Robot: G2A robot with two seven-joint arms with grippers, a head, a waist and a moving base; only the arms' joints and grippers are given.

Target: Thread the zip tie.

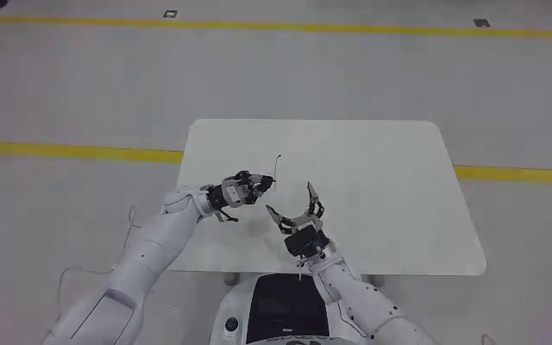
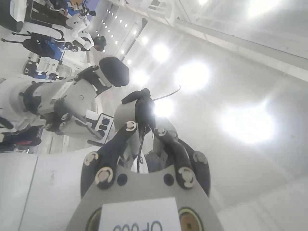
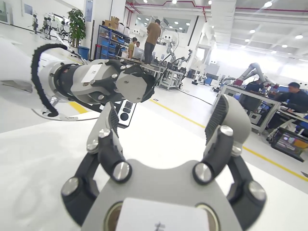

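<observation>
Left pincer (image 1: pixel 265 183) was pictured clamped on the zip tie (image 1: pixel 277 163) at centre frame; right pincer (image 1: pixel 297 203) (fingers spread wide) was held just below it.

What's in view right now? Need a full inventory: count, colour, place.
zip tie: one, dark and thin, pinched in the left gripper, free end sticking out over the table
table: one, white, directly in front of the robot
floor lines: two, yellow, one running level with the table, one farther off across the floor
floor marks: two, small and dark, just beyond the far yellow line
left gripper: one, grey and black, shut on the zip tie, above the near part of the table
right gripper: one, grey and black, open and empty, close beside the left gripper, above the table's near edge
</observation>
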